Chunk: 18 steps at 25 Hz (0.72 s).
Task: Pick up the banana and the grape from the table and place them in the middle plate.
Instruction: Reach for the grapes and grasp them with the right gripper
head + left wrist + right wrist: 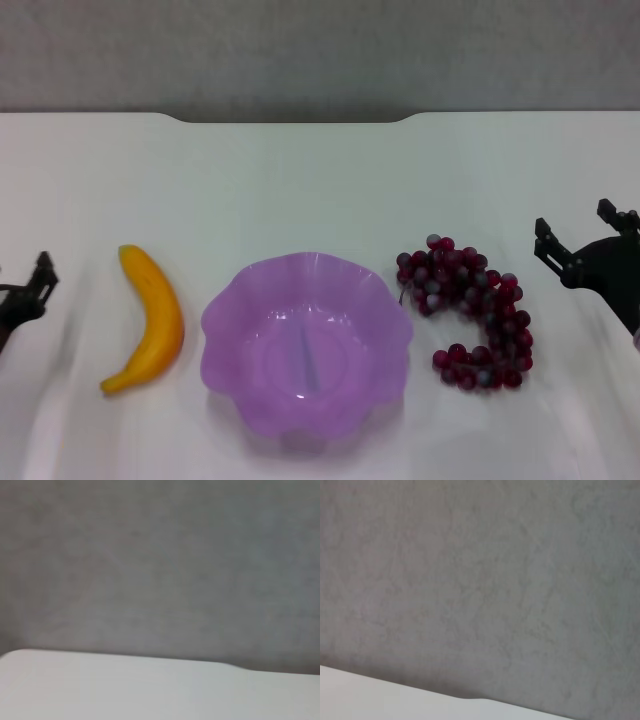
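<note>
While the right tool (578, 238) gapes empty beside the grape (470, 310), the left tool is open too.

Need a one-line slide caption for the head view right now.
Banana and grape flank the empty middle plate; left gripper and right gripper wait at the table edges.

Robot body: two black grippers showing at the head view's edges.
Right gripper (578, 238) showing angular black prongs on a bulky housing; left gripper (38, 280) showing one dark tip.
</note>
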Tool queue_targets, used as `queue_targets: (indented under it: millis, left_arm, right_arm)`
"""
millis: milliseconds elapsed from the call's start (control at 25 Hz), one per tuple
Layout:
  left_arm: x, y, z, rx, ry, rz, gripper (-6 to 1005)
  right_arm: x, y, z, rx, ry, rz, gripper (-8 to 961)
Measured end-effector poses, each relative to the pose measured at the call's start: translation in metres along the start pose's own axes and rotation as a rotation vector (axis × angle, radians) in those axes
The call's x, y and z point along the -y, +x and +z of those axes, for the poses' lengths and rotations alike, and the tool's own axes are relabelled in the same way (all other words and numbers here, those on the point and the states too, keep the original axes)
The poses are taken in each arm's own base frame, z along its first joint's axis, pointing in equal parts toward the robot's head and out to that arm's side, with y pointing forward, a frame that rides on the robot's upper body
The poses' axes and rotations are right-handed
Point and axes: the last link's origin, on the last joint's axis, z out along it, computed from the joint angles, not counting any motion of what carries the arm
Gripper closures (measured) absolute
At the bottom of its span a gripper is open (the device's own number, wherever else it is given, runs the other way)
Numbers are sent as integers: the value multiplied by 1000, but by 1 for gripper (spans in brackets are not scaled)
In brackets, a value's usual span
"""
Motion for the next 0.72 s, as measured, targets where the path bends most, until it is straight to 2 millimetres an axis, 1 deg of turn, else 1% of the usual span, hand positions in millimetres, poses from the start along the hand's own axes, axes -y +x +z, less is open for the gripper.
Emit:
queue_targets:
  millis: [80, 320, 720]
  left_arm:
    - [-7, 1, 1, -5, -34, 20, 281]
    - [-17, 3, 3, -17, -79, 35, 287]
    - [-21, 3, 2, -20, -92, 48, 287]
  right_arm:
    - [0, 0, 0, -1, -2, -1, 100]
    - [-1, 0, 1, 1, -6, 0, 100]
    - [-5, -4, 3, 10, -13, 11, 101]
